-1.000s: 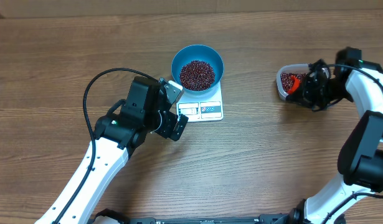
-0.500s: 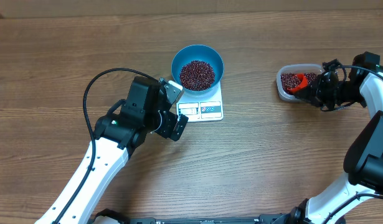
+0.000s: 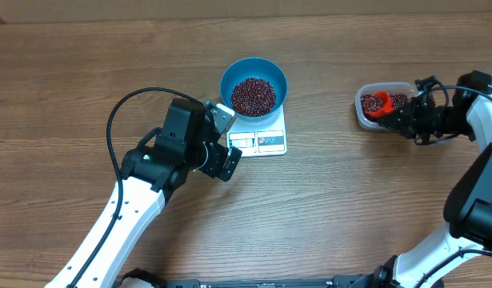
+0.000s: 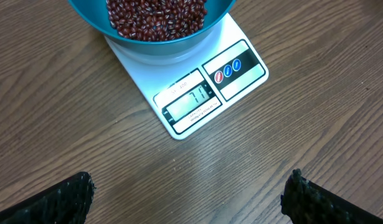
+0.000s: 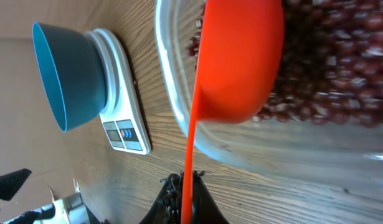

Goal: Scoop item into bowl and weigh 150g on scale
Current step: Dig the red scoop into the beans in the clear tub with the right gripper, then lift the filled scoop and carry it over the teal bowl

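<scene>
The bowl (image 3: 254, 70) stands on the far half of the scale (image 3: 260, 138) at upper centre of the desk (image 3: 350, 200), with beans (image 3: 253, 95) heaped in it. The left gripper (image 3: 226, 140) lies just left of the scale. Well apart at upper right, a tub (image 3: 360, 112) holds more beans and a scoop (image 3: 379, 104), with the right gripper (image 3: 402, 120) just right of it.

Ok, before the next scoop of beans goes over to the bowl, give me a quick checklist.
1. Bowl sits on the scale, with the display uncovered: ok.
2. Right hand is shut on the scoop handle: ok.
3. Scoop is inside the tub, over the beans: ok.
4. Scoop is loaded: cannot tell, only its underside shows clearly.
5. Display reading against the target: cannot tell, the digits are not clear.
6. Left hand is open, holds nothing and is beside the scale, not over the bowl: ok.
</scene>
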{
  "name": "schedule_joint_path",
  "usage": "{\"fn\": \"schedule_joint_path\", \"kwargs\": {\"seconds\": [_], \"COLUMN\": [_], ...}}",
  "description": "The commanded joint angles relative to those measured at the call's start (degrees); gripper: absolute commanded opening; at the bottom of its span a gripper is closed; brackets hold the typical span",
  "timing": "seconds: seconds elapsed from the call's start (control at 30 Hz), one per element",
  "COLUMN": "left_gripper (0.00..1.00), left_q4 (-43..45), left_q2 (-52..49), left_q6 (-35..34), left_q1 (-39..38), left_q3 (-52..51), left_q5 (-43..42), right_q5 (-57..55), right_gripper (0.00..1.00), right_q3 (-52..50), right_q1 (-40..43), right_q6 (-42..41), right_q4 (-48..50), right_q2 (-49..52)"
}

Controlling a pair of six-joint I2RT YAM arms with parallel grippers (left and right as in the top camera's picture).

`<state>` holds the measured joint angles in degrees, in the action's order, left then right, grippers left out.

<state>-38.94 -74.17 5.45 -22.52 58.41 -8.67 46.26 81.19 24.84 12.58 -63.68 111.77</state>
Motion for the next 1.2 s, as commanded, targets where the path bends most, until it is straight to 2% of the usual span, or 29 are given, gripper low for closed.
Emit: {"fn": "schedule_joint_path", "kwargs": {"seconds": [0.0,0.23,0.47,0.7,0.87,1.03,1.17], "left_gripper": [1.0,0.99,1.0,0.99,0.99,1.0,0.99], "left_q4": [0.2,0.2,0.2,0.2,0.2,0.2,0.2], "left_q2": [-0.44,-0.44,-0.44,-0.44,-0.44,-0.44,-0.44], "left_q6": [-0.35,-0.35,-0.35,-0.35,-0.35,-0.35,-0.35], "left_q1": [-0.37,-0.37,-0.37,-0.37,-0.37,-0.37,-0.37], "left_q3": [-0.2,-0.17,-0.2,-0.17,-0.2,-0.2,-0.2], "left_q5": [0.31,0.28,0.28,0.31,0.31,0.28,0.28], "right_q5": [2.89,10.4,19.17,22.56,25.07,25.03,24.96], "right_gripper": [0.04,0.04,0.04,0.04,0.04,0.04,0.04], "right_q3": [0.13,0.13,0.15,0.22,0.5,4.55,6.82], "right_q1": [3.17,8.96,11.08,8.48,2.69,-4.46,-9.68], "right_q6": [2.75,12.83,20.35,20.28,19.91,15.17,7.87], "right_q4": [-0.55,-5.16,-10.67,-12.15,-11.89,-10.97,-6.25], "right_q2": [0.13,0.13,0.13,0.11,0.11,0.11,0.11]}}
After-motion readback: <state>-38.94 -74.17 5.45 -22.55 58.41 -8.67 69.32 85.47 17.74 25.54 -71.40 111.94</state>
